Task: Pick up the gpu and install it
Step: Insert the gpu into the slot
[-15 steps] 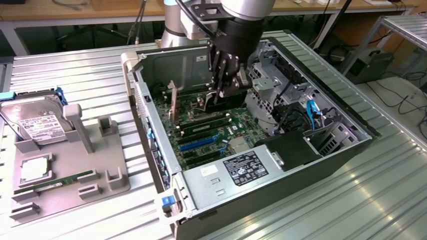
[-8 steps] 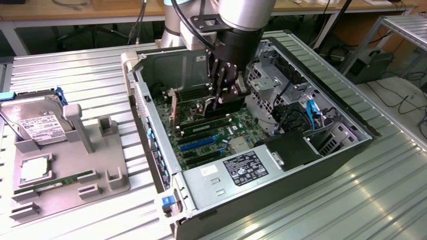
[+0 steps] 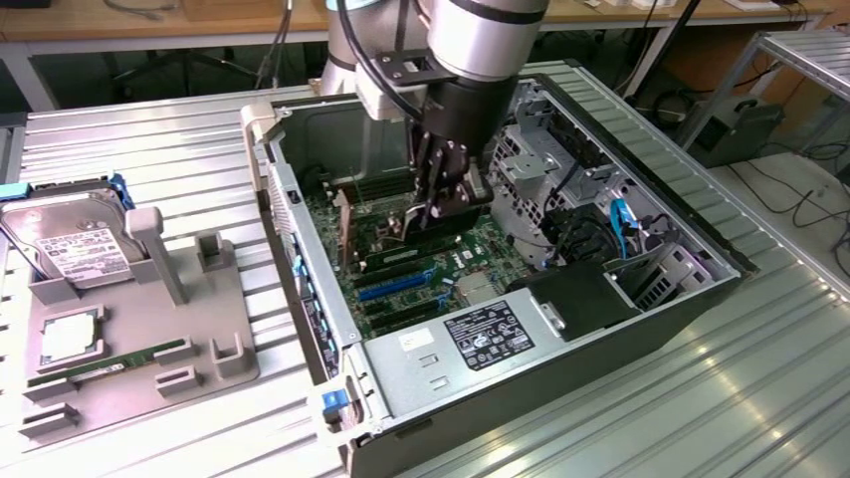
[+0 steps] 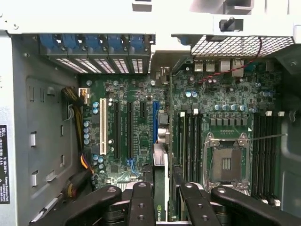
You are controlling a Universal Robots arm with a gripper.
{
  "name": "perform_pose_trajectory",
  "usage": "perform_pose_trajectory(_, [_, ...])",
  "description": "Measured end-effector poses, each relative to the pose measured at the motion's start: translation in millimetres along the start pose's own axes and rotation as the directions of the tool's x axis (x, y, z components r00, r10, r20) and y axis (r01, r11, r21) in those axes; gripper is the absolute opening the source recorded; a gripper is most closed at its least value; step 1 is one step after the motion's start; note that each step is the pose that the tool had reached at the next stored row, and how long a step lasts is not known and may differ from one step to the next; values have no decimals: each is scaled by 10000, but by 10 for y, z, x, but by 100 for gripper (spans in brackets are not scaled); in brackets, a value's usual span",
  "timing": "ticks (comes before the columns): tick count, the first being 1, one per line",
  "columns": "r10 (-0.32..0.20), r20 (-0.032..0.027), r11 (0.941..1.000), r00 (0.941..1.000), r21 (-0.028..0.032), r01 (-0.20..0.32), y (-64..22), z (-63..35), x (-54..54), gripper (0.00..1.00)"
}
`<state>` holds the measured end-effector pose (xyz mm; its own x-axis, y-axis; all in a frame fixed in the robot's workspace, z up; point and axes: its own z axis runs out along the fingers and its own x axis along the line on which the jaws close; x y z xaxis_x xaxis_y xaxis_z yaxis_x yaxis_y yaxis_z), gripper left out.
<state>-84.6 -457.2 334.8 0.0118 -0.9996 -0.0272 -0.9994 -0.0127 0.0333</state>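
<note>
My gripper reaches down into the open computer case and is shut on the gpu, a thin dark card held on edge just above the motherboard. In the wrist view the gpu is seen edge-on, clamped between the black fingers, with its green edge running toward the blue expansion slot. The card's edge sits roughly in line with that blue slot. Whether it touches the slot I cannot tell.
A grey fixture tray at the exterior view's left holds a silver hard drive, a green RAM stick and a CPU. Inside the case are the power supply, drive cage, empty CPU socket and rear slot covers.
</note>
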Motion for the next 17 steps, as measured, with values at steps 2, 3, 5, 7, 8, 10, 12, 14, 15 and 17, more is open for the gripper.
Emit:
perform_pose_trajectory(2, [-55,-1,10000,10000,-1,55,8,47,2,26])
perform_pose_trajectory(3, [-83,-2,10000,10000,-2,83,13,70,3,26])
perform_pose_trajectory(5, [-124,-3,9999,9999,-4,124,30,114,4,26])
perform_pose_trajectory(7, [-155,3,9999,9999,-4,155,52,159,5,26])
perform_pose_trajectory(8, [-161,4,9999,9999,-3,161,56,178,5,26])
perform_pose_trajectory(10, [-163,4,9999,9999,-4,163,59,215,8,26])
perform_pose_trajectory(12, [-161,3,9999,9999,-4,161,65,252,8,26])
perform_pose_trajectory(14, [-162,5,9999,9999,-4,162,73,289,9,26])
perform_pose_trajectory(15, [-162,5,9999,9999,-4,162,77,300,9,26])
perform_pose_trajectory(17, [-164,2,9999,9999,-4,164,78,303,10,26])
